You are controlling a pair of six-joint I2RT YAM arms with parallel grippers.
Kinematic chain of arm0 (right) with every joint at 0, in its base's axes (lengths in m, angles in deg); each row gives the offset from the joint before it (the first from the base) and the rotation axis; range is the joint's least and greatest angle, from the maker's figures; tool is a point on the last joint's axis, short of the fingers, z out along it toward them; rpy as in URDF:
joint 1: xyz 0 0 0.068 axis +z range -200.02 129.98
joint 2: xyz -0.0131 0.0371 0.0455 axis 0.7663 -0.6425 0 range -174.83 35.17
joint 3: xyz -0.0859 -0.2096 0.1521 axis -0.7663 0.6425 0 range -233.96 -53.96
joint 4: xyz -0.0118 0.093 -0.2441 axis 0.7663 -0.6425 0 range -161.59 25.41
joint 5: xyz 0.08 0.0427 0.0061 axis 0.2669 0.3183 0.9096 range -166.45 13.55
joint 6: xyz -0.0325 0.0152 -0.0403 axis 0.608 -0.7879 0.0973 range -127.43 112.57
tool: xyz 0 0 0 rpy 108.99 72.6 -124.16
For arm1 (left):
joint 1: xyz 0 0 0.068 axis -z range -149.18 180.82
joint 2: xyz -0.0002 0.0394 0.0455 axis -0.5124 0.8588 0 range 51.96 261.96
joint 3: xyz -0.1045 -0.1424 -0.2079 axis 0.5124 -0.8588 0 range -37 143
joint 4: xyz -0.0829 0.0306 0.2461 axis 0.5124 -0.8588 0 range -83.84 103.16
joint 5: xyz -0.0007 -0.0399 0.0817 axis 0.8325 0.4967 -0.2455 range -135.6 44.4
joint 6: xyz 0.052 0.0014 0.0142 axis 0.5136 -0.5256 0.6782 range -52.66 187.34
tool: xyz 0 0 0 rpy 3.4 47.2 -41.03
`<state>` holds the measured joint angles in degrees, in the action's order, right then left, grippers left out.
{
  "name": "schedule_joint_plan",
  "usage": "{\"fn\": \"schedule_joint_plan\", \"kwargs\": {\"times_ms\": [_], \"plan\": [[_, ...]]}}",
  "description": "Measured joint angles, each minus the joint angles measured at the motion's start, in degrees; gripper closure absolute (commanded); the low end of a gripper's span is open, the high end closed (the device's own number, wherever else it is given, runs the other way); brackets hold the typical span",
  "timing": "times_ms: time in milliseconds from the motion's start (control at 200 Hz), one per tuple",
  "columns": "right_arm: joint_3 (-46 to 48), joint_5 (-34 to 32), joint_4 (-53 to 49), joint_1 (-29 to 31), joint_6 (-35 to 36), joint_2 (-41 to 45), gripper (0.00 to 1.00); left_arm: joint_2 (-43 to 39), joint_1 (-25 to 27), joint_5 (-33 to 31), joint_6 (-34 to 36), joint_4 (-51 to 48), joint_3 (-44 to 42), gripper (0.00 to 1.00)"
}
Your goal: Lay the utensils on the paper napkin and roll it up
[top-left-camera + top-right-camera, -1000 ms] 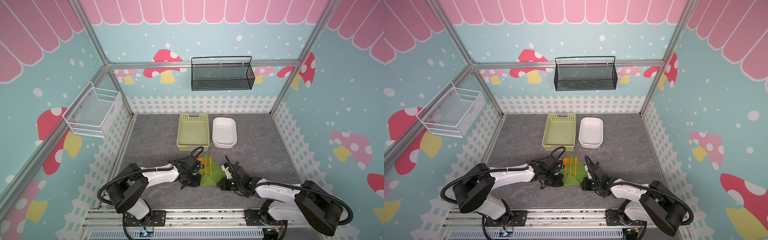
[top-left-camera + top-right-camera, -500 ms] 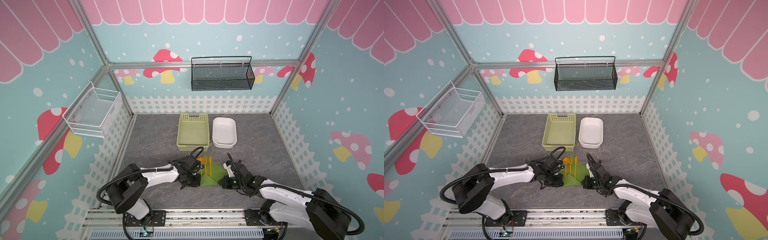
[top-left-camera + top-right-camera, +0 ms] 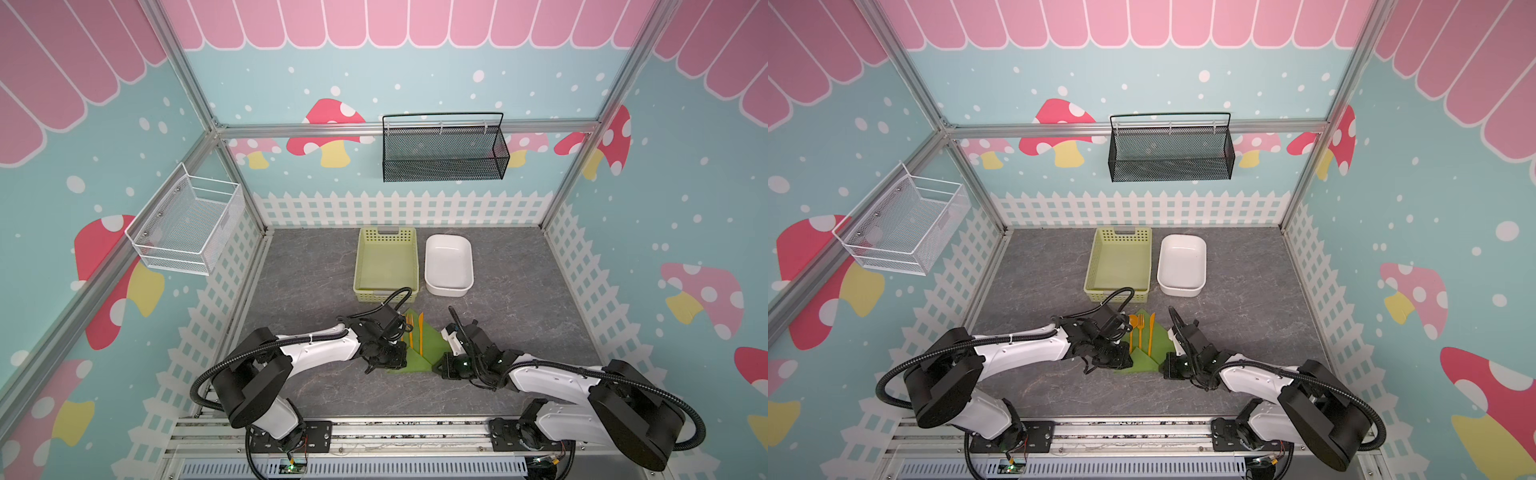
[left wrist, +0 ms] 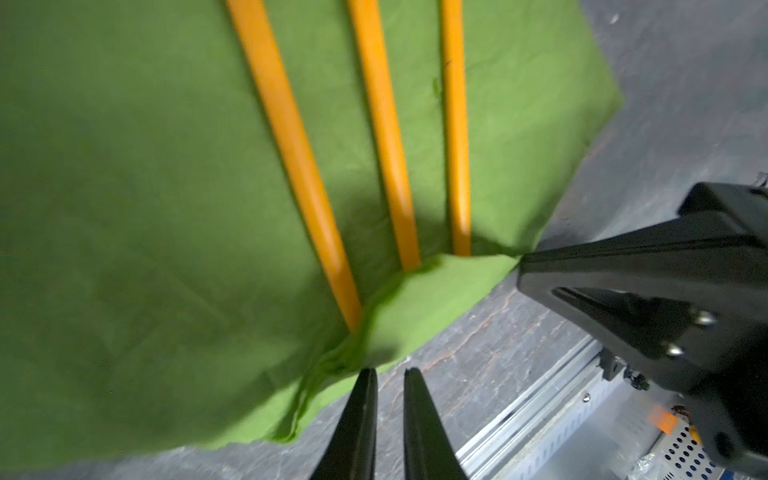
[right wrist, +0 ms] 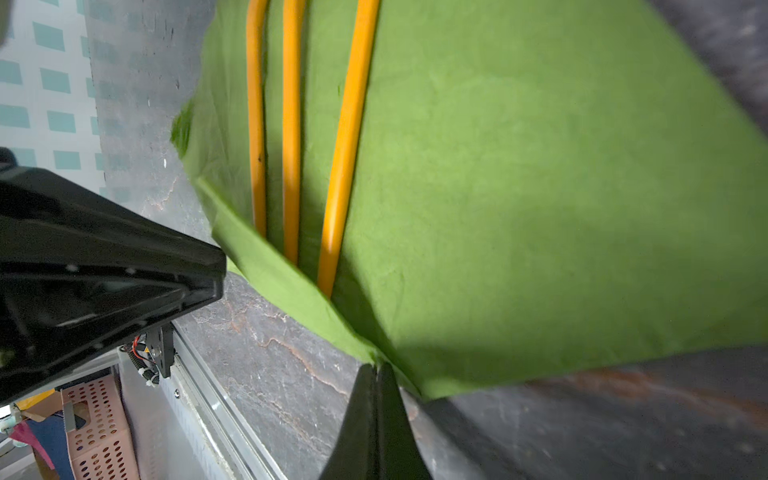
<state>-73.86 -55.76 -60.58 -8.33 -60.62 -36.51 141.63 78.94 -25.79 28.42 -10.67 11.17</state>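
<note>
3 utensils [image 4: 386,124] lie on the napkin [image 3: 432,345] at the table's [image 3: 332,270] front, its near corner folded over their handles, the right tool [image 5: 376,368] clenched on that fold and the left tool [image 4: 388,372] released beside it, so rolling probably needs a left grip first.

White links [image 3: 320,353], black joints [image 3: 253,386], ribbed cables [image 3: 195,384], tapered black fingers [image 4: 361,424]

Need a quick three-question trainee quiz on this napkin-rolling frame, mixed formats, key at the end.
1. How many utensils lie on the paper napkin?
2. True or false: the utensils sit in the white dish.
3. Which gripper pinches the napkin's folded edge? A) left B) right C) neither
Key: 1 three; 2 false; 3 B, the right gripper; the left gripper stands open beside the fold.
</note>
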Motion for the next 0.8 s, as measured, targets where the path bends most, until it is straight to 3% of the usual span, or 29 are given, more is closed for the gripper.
{"fn": "schedule_joint_plan", "kwargs": {"times_ms": [320,505,801], "plan": [[-1.29,0.83,0.33,-1.66,0.46,-0.04,0.96,3.65,0.33,0.48,-0.98,1.64,1.9,0.86],[-3.1,3.63,4.24,-4.9,0.46,-2.19,0.89,4.63,0.33,0.5,-1.2,1.81,1.9,0.87],[-5.25,9.77,14.32,-9.03,-0.98,-12.46,0.73,5.07,0.33,0.55,-1.2,2.14,1.9,0.87]]}}
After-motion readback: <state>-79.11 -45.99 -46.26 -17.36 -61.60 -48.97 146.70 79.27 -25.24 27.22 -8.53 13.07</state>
